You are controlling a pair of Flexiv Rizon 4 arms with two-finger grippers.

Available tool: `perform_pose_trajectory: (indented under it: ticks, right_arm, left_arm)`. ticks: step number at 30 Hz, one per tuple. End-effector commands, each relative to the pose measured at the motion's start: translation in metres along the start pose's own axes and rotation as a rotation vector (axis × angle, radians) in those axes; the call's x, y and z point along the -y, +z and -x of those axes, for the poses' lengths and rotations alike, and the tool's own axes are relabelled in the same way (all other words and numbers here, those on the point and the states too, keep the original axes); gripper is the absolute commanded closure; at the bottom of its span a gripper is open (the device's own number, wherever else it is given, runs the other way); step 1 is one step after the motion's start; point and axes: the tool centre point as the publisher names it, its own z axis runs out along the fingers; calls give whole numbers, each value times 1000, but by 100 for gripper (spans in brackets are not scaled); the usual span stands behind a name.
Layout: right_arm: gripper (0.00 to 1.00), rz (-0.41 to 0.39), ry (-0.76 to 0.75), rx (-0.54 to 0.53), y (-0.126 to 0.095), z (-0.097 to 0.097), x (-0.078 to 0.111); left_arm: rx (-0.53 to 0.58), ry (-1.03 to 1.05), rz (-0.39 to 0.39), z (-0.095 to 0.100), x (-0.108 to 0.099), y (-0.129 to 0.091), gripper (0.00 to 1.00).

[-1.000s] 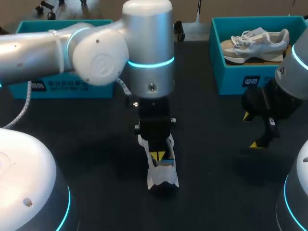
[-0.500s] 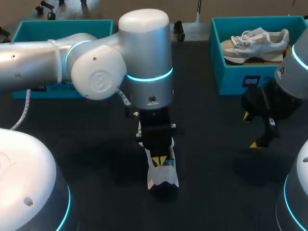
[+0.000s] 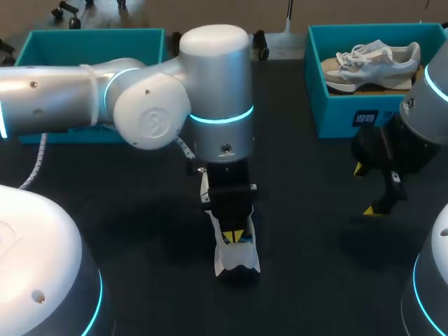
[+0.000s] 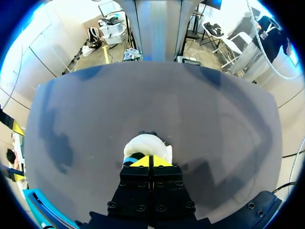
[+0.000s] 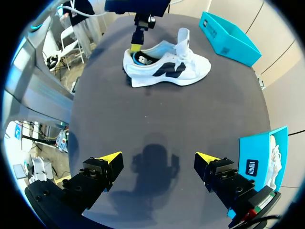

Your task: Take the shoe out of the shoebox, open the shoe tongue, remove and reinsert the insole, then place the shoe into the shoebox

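A white shoe (image 3: 238,259) with a dark side mark (image 5: 167,67) lies on the dark table near the front middle, its tongue (image 5: 183,40) standing up. My left gripper (image 3: 234,236) comes down on its heel opening, shut, with its yellow tips (image 4: 150,161) pressed together just above the heel (image 4: 145,145). A blue insole (image 5: 142,59) shows inside the shoe right by those tips; whether they pinch it is not visible. My right gripper (image 3: 365,190) hangs open at the right, well away from the shoe (image 5: 157,160). The teal shoebox (image 3: 91,43) stands at the back left.
A second teal box (image 3: 350,112) at the back right holds another pale shoe (image 3: 371,63). It lies just behind my right gripper. Bare dark tabletop (image 3: 308,231) lies between the shoe and the right gripper.
My left arm has shifted a little to the right, and its gripper has sunk slightly deeper toward the shoe's heel opening. The shoe and the right arm have stayed put.
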Motion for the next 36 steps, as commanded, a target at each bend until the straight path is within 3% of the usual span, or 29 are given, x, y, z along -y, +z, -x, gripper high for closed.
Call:
perform_pose_trajectory:
  ticks: [1, 8, 15, 26, 36]
  right_arm:
    - [0, -1, 0, 3, 1, -1, 0]
    - [0, -1, 0, 3, 1, -1, 0]
    - [0, -1, 0, 3, 1, -1, 0]
    - [0, -1, 0, 3, 1, -1, 0]
    - [0, -1, 0, 3, 1, -1, 0]
  left_arm:
    - [-4, 1, -16, 3, -5, 8, 100]
    - [41, 34, -42, -7, -2, -15, 100]
    - [64, 31, -42, -2, -5, -23, 100]
    - [22, -8, -33, 13, -16, 9, 100]
    - [-1, -16, -79, 10, -27, 28, 100]
